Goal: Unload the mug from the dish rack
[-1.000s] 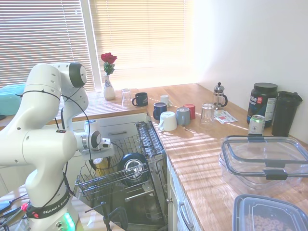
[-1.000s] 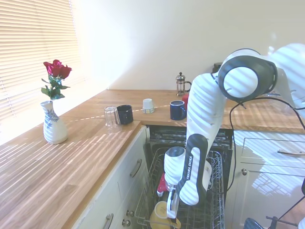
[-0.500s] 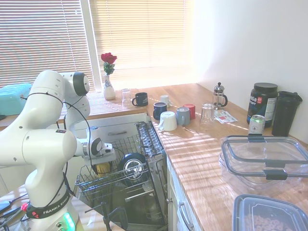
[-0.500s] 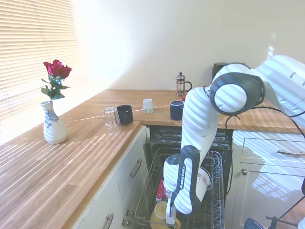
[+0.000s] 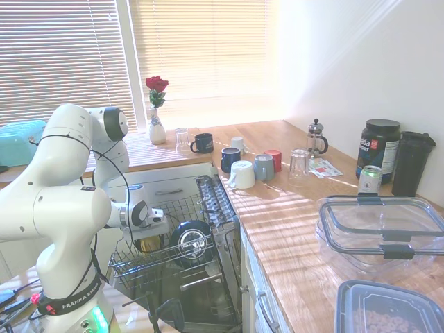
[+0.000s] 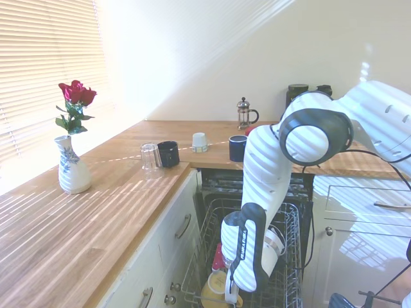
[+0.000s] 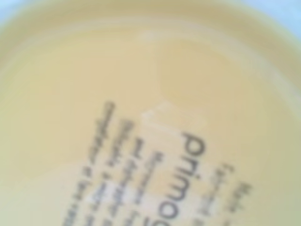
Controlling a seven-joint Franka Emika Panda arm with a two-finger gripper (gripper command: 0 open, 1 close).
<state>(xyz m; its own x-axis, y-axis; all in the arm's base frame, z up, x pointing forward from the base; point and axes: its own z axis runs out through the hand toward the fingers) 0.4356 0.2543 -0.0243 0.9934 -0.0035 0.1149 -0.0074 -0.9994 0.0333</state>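
Down in the dish rack [image 5: 173, 260], the gripper [image 6: 232, 296] sits right over the yellow mug [image 6: 215, 289], its fingers hidden from me.

mug [image 7: 141, 94]: glossy yellow glaze, black print
rack [image 5: 163, 260]: grey metal wire
counter [image 5: 291, 208]: smooth wood
tub [image 5: 381, 236]: clear plastic

Arm wrist sits low inside the dish rack [image 6: 292, 221], gripper [image 6: 232, 296] right at the yellow mug [image 6: 215, 288] in the rack's near end, fingers hidden; on the worktop beyond the rack: navy mug [image 6: 239, 148], French press [image 6: 244, 113], upturned glass [image 6: 149, 156].
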